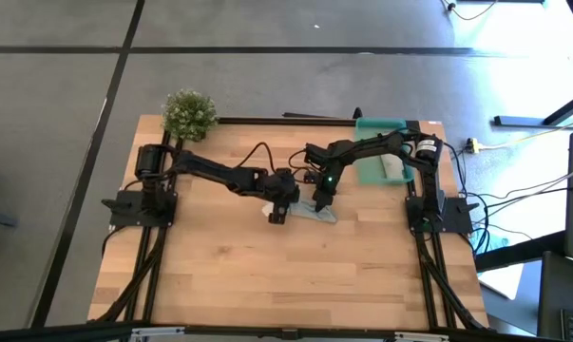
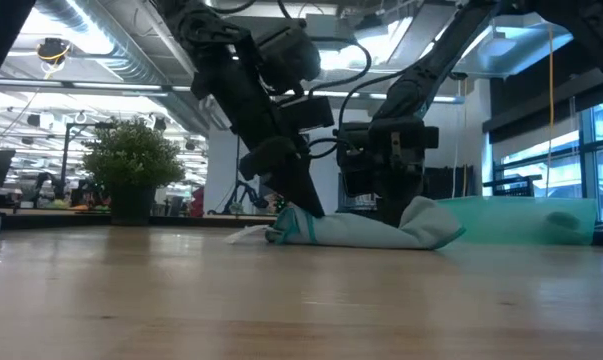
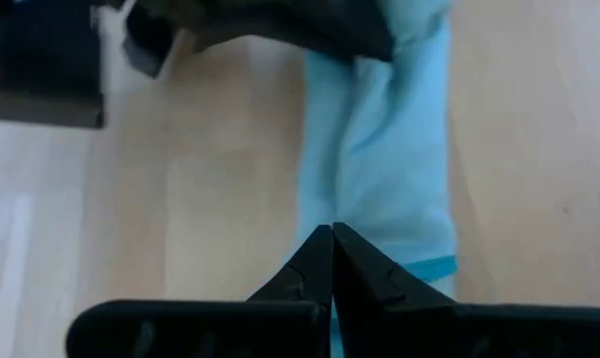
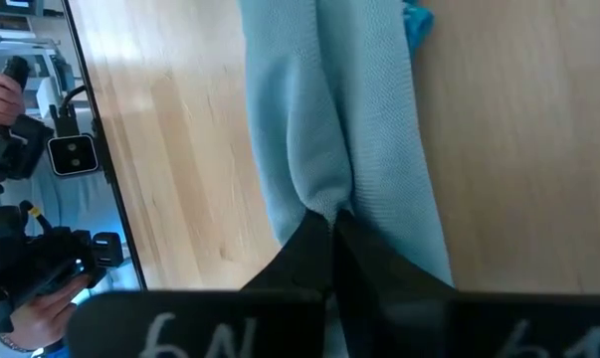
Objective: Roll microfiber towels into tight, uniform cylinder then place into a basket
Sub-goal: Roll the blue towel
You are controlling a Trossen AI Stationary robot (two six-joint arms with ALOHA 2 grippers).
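Observation:
The light blue microfiber towel (image 1: 313, 215) lies at the table's middle as a long, loosely rolled strip, flat on the wood (image 2: 381, 232). My left gripper (image 1: 278, 213) is shut at the strip's left end (image 3: 331, 231). My right gripper (image 1: 321, 202) is shut on the strip's other end (image 4: 331, 214). The teal basket (image 1: 367, 171) stands at the far right, with a pale towel (image 1: 392, 167) lying inside it. My left gripper sets its shut fingertips (image 2: 309, 208) on the towel's left end (image 3: 351, 214), slanting down from the table's left and lying along the strip. I cannot tell whether any cloth is caught between the fingers. The towel lies on the table. My right gripper pinches a raised fold (image 4: 324, 194) at the towel's right end between its two fingers; the cloth puckers toward the tips. The fingers slant down from the far right and lie along the strip. The towel stays on the table, slack.
A small bushy green plant (image 1: 189, 112) stands at the far left corner. The basket's low wall (image 2: 521, 220) is just right of the towel. Bare wood stretches toward the near edge. A person's hands (image 4: 1, 99) show beyond the table.

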